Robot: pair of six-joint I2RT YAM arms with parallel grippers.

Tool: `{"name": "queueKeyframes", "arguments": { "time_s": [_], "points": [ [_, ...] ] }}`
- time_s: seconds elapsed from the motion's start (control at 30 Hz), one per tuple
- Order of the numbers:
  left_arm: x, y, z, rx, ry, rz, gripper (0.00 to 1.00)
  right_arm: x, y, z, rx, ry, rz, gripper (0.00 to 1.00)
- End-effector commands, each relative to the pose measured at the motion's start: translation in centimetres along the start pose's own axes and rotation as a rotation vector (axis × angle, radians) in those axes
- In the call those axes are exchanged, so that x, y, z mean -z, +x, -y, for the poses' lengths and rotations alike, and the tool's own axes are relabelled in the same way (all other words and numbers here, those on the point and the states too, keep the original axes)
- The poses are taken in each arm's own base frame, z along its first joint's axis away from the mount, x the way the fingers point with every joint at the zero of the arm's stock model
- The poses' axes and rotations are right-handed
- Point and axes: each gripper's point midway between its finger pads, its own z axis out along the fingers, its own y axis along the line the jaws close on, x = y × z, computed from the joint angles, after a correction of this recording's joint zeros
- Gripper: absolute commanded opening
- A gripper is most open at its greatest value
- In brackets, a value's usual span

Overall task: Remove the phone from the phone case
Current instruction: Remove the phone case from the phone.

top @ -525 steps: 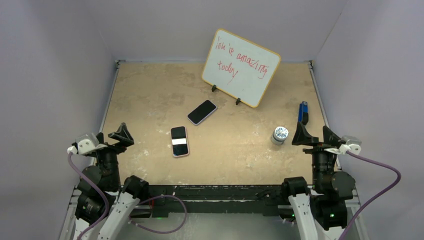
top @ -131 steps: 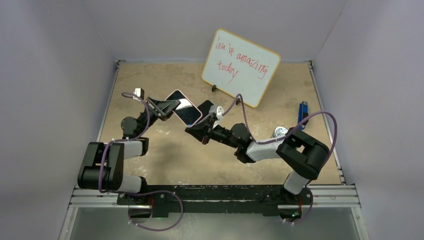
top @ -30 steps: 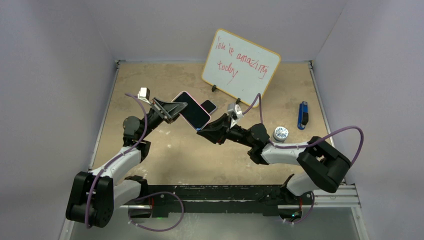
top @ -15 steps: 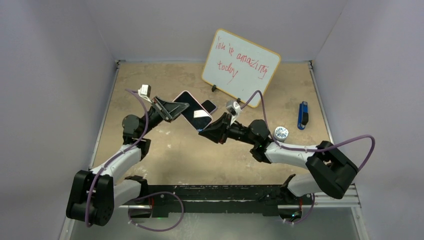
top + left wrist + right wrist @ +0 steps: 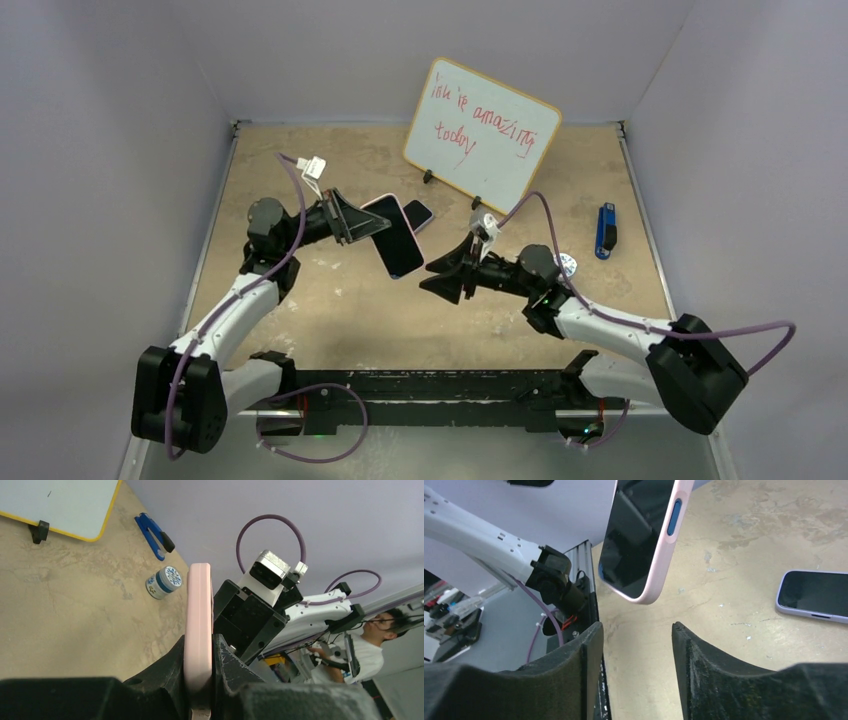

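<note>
We find the left pincer [image 5: 362,222] clamped on the phone case [image 5: 667,550], which it grips at one end. In the left wrist view, the pink edge of the case stands between the two fingers [image 5: 165,672], and these press on it from either side.

The phone [image 5: 636,525] sits inside the case. Its dark screen is framed by the pink rim, and a blue side button [image 5: 672,517] shows on that rim. We locate the cased phone off the counter [image 5: 300,290], above its middle and somewhat toward the left edge. The free end points toward the near edge.

The right pincer [image 5: 432,279] has its fingers spread apart and holds nothing. It sits just beside the free end of the cased phone, on the side of the right edge, and does not touch it. In the right wrist view, the lower corner of the case hangs beyond the gap between the two fingers [image 5: 569,680].

A second phone [image 5: 418,214] lies flat on the counter, screen up, between the held phone and the whiteboard [image 5: 482,135]. The whiteboard stands tilted near the far edge, right of the middle, and carries red handwriting. A blue tool [image 5: 606,230] lies near the right edge. A small jar [image 5: 566,263] stands near it, partly hidden behind the right arm.
</note>
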Motion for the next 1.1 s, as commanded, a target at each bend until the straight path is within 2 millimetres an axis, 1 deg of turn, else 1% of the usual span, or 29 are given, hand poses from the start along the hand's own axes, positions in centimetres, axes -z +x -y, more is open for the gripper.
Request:
{"name": "queueKeyframes", "arguments": {
  "time_s": [0.0, 0.1, 0.2, 0.33, 0.47, 0.67, 0.83, 0.97, 1.07],
  "points": [
    [0.0, -1.0, 3.2, -0.200, 0.074, -0.054, 0.00, 0.7, 0.2, -0.8, 0.073, -0.019, -0.059, 0.58],
    [0.0, -0.9, 3.5, -0.221, 0.090, -0.082, 0.00, 0.7, -0.4, -1.6, 0.140, -0.065, -0.094, 0.62],
    [0.0, -0.8, 4.1, -0.243, 0.110, -0.100, 0.00, 0.6, -1.1, -2.3, 0.193, -0.104, -0.089, 0.63],
    [0.2, -0.8, 5.4, -0.279, 0.144, -0.113, 0.00, 0.5, -1.9, -2.4, 0.255, -0.109, -0.068, 0.63],
    [0.6, -0.7, 6.6, -0.312, 0.173, -0.122, 0.00, -0.1, -2.8, -2.4, 0.278, -0.108, -0.069, 0.61],
    [0.8, -0.6, 7.5, -0.340, 0.195, -0.125, 0.00, -0.9, -4.3, -3.2, 0.304, -0.157, -0.052, 0.56],
    [0.8, -0.5, 8.0, -0.340, 0.208, -0.126, 0.00, -1.2, -4.4, -3.7, 0.318, -0.199, -0.057, 0.51],
    [1.0, -0.4, 8.5, -0.350, 0.220, -0.129, 0.00, -1.5, -4.3, -3.9, 0.323, -0.229, -0.069, 0.42],
    [1.0, -0.4, 8.7, -0.352, 0.225, -0.133, 0.00, -1.6, -4.1, -4.2, 0.336, -0.266, -0.082, 0.32]
  ]
}}
